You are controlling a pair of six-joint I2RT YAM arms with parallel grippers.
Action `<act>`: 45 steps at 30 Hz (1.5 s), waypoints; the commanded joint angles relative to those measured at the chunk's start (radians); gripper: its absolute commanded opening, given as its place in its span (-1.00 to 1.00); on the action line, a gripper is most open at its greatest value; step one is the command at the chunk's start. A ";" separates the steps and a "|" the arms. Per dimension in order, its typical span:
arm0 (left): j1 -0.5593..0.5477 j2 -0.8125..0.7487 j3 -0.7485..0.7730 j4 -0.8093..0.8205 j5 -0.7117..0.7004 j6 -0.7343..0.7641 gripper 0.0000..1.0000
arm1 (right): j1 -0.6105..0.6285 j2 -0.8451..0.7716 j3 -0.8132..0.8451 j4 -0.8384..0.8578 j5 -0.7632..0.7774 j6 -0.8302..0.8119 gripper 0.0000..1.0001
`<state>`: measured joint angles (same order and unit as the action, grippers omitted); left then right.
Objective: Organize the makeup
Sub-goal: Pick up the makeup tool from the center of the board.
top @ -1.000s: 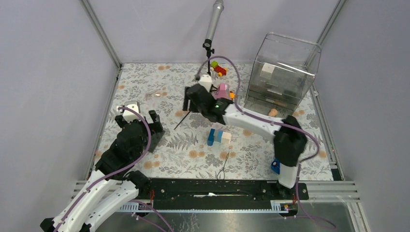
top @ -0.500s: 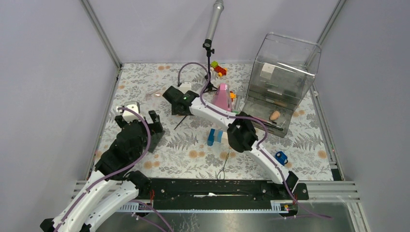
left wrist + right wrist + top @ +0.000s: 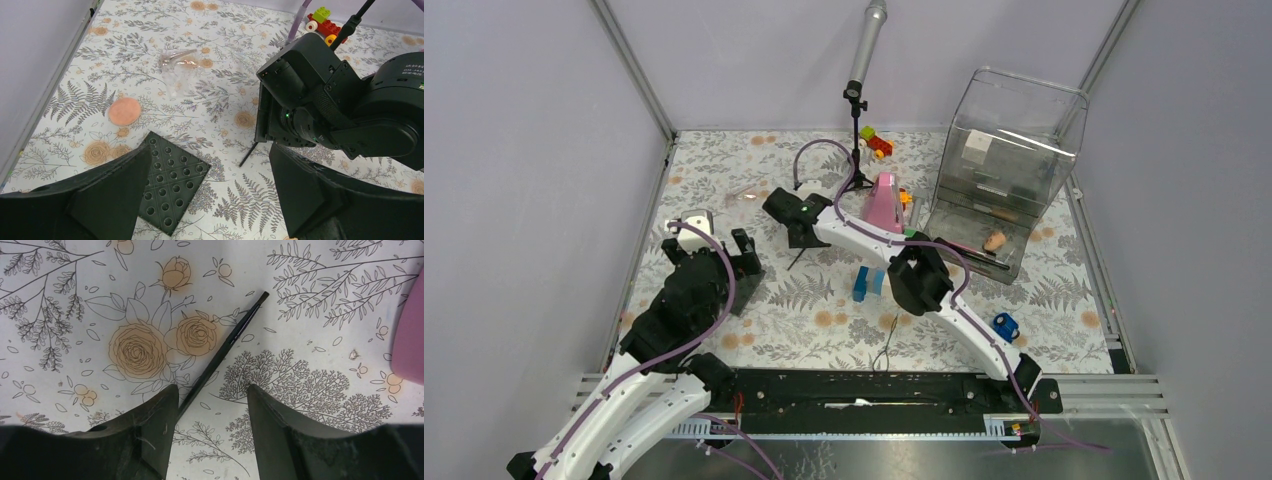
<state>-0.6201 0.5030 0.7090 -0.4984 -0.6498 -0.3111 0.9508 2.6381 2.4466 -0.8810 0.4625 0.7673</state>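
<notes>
A thin black pencil lies slanted on the flowered cloth. Its near end runs against the inner edge of my right gripper's left finger. The right gripper hovers low over it, open, with nothing clamped. From above, this gripper sits left of centre, the pencil just below it. My left gripper is wide open over a flat dark studded square. A peach round sponge lies beyond it. Another peach sponge rests in the open bottom drawer.
A clear drawer organizer stands back right, a tall pink cone beside it. Blue blocks, a blue toy car, coloured toy blocks and a microphone stand are around. A clear plastic piece lies back left.
The right arm came down low over the black pencil; its jaws have narrowed a little. The left arm has not moved.
</notes>
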 commanded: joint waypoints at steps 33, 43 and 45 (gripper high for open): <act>0.005 0.004 -0.010 0.055 0.021 0.017 0.97 | -0.003 -0.533 -0.777 0.542 -0.271 -0.425 -1.00; 0.005 0.004 -0.011 0.055 0.016 0.017 0.97 | -0.044 -0.786 -0.976 0.616 -0.433 -0.736 -1.00; 0.005 0.003 -0.012 0.054 0.015 0.017 0.97 | -0.059 -0.827 -1.001 0.588 -0.432 -0.805 -1.00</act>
<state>-0.6201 0.5056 0.6975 -0.4973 -0.6361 -0.3099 0.9283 1.9087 1.4902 -0.2955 0.0769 0.1398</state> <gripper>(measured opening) 0.984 0.022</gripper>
